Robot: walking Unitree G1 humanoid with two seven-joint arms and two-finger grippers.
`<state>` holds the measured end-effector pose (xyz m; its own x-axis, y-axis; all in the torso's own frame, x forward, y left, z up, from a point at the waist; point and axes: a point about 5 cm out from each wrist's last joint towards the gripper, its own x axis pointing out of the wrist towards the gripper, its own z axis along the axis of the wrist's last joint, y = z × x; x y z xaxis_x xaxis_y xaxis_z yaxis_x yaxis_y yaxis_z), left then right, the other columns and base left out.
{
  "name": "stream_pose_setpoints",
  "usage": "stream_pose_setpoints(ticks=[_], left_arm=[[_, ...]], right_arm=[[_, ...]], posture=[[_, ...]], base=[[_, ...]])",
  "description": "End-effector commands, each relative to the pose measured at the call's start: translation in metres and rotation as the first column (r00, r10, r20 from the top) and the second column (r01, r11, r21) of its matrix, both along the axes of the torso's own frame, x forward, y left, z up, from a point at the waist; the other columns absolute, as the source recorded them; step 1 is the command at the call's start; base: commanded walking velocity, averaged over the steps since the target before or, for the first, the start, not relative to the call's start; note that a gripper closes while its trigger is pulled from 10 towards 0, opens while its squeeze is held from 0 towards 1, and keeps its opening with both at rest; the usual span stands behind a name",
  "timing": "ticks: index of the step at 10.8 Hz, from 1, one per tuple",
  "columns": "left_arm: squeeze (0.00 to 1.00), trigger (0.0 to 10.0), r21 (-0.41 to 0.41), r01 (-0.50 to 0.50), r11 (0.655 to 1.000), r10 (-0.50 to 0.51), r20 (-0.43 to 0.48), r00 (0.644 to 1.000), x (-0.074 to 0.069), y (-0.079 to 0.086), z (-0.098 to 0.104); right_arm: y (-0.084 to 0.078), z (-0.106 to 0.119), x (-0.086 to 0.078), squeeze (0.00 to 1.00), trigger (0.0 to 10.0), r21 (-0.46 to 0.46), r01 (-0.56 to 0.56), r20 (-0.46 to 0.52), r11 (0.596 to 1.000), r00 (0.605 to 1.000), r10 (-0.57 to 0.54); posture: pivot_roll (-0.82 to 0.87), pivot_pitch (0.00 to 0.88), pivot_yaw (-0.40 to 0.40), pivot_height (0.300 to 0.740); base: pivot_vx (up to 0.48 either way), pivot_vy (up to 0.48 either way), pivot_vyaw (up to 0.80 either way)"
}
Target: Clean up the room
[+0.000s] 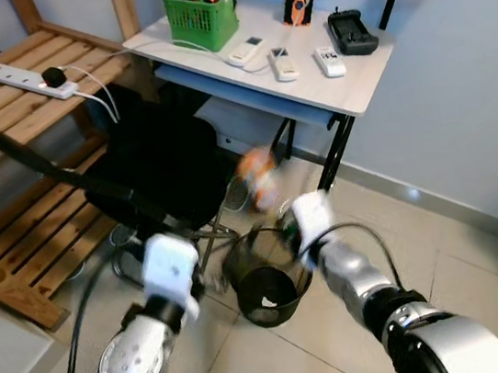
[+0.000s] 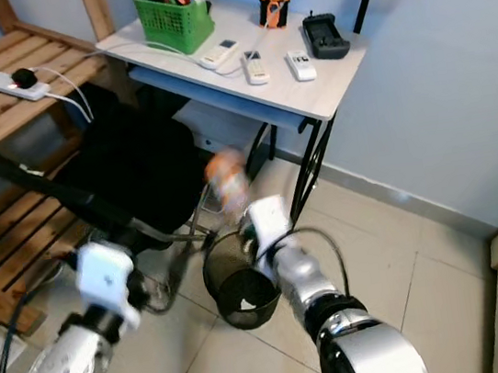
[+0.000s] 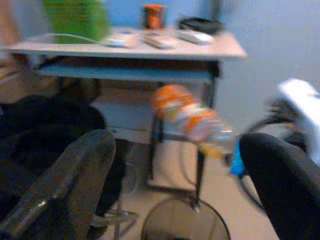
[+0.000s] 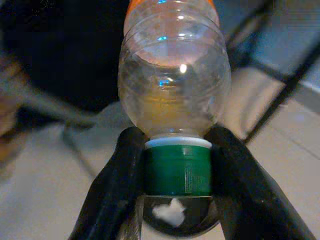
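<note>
Both head eyes look down at the same desk (image 1: pixel 347 89) and bin (image 1: pixel 265 286); wrist cams sit close, facing the bottle (image 4: pixel 174 85).

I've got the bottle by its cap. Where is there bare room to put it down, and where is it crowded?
The right gripper holds the bottle by its cap above the black bin. Bare floor tiles lie between the bin and the blue wall. The desk is crowded with remotes and the green basket; the black chair crowds the bin's left.
</note>
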<state>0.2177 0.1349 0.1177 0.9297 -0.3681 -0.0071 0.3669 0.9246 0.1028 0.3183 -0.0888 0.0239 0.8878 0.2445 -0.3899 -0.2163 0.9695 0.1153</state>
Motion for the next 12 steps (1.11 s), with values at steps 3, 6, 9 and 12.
stream_pose_setpoints(ticks=[3, 6, 9, 12], left_arm=[[0.00, 10.0, 0.023, 0.048, 0.999, -0.048, -0.019, 0.999, -0.017, 0.010, 0.003], [0.00, 10.0, 0.045, -0.085, 0.995, 0.084, 0.016, 0.996, -0.018, 0.034, 0.009], [0.00, 10.0, 0.027, -0.294, 0.955, 0.284, 0.192, 0.940, -0.018, 0.040, 0.034], [0.00, 10.0, 0.103, -0.261, 0.960, 0.239, 0.190, 0.952, -0.011, 0.036, 0.024]], right_arm=[[-0.015, 0.003, 0.002, 0.00, 10.0, -0.003, 0.080, 0.044, 0.997, 0.996, -0.080], [-0.029, 0.009, 0.010, 0.00, 10.0, -0.026, 0.117, 0.057, 0.993, 0.992, -0.115], [-0.059, 0.043, 0.024, 0.00, 10.0, 0.061, 0.163, 0.301, 0.985, 0.938, -0.174], [-0.113, 0.048, 0.001, 0.00, 10.0, 0.146, 0.289, 0.401, 0.946, 0.857, -0.324]], posture=[[0.27, 0.106, -0.060, 0.740], [0.29, 0.091, -0.077, 0.740], [0.25, 0.045, -0.085, 0.740], [0.21, 0.026, -0.075, 0.740]], base=[[0.000, 0.000, 0.00], [0.000, 0.000, 0.00], [0.000, 0.000, 0.00], [0.000, 0.000, 0.00]])
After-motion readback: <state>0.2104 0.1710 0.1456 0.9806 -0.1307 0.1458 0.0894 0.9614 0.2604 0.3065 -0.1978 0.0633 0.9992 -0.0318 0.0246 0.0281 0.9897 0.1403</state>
